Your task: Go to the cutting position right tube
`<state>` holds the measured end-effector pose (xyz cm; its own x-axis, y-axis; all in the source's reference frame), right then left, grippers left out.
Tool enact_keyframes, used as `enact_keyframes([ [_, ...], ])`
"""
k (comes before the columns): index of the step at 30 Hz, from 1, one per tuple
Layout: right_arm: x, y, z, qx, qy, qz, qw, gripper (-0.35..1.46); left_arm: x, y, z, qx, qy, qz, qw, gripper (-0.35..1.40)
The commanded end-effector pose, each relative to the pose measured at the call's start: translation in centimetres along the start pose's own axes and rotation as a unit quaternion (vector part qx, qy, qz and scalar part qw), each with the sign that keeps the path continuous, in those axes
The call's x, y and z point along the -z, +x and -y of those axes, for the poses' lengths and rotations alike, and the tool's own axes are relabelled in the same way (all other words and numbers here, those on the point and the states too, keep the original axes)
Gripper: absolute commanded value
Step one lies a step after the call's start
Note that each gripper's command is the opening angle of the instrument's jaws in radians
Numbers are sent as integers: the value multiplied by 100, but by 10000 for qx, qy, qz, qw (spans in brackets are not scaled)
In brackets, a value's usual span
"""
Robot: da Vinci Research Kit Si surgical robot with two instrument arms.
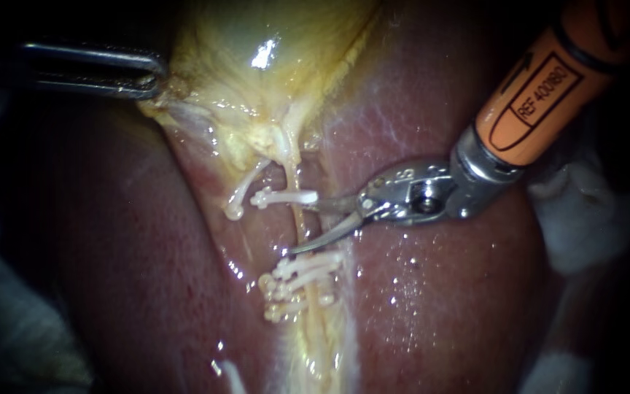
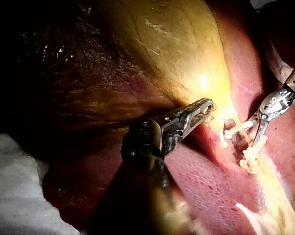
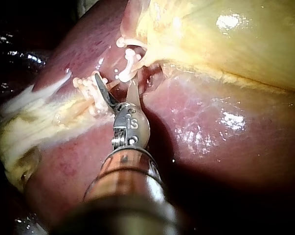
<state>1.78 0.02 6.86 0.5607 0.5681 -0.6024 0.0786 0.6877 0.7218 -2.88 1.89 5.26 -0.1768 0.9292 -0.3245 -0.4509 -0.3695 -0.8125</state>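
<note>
Our right instrument (image 1: pixel 302 230) came in from the upper right with its two curved blades apart, gripping nothing. The right tube (image 1: pixel 298 217) ran down the groove in the liver (image 1: pixel 439 306) from the gallbladder (image 1: pixel 257 80), and its bare stretch lay right at the open blade tips. That stretch sat between a single white clip (image 1: pixel 286 197) above and a cluster of white clips (image 1: pixel 304 273) below. The lower blade's tip reached across the tube, just above the cluster. Our left instrument (image 1: pixel 151 76) had its jaws clamped on the gallbladder's edge, well apart from the clips.
</note>
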Motion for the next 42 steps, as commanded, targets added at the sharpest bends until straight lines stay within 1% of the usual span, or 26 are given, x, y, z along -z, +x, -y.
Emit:
enact_keyframes([
  [1, -4, 0, 0, 3, 41, 0, 10000, 131, 0, 0, 0, -1, 1, 0, 10000, -35],
  [4, -16, -1, -1, -16, 157, -37, 9999, 131, 0, 0, 0, -1, 1, 0, 10000, -35],
  [9, -28, 1, -2, 6, 257, -95, 9996, 131, 0, 0, -1, -1, 2, -1, 10000, -35],
  [13, -32, 4, -1, -32, 319, -228, 9992, 131, 0, 0, -1, 0, 3, -2, 10000, -35],
  [16, -31, 6, 6, -20, 388, -348, 9986, 131, 0, 0, -1, 0, 4, -2, 10000, -35],
  [18, -31, 9, 14, -14, 421, -418, 9982, 131, 0, 0, -1, 0, 4, -2, 10000, -35],
  [22, -33, 16, 28, -25, 606, -576, 9965, 130, 0, 0, -1, 0, 4, -2, 10000, -35],
  [26, -33, 23, 36, -21, 820, -654, 9945, 130, 0, 0, -1, -1, 2, -1, 10000, -35],
  [29, -32, 27, 37, -16, 988, -651, 9930, 130, 0, 0, -1, -1, 2, -1, 10000, -35],
  [32, -32, 28, 37, -7, 983, -685, 9928, 130, 0, 0, -1, -1, 2, -1, 10000, -35],
  [40, -32, 28, 36, -32, 971, -688, 9929, 130, 0, 0, -1, 0, 3, -1, 10000, -35],
  [42, -33, 28, 34, -38, 916, -726, 9931, 130, 0, 0, -1, -1, 3, -1, 10000, -35],
])
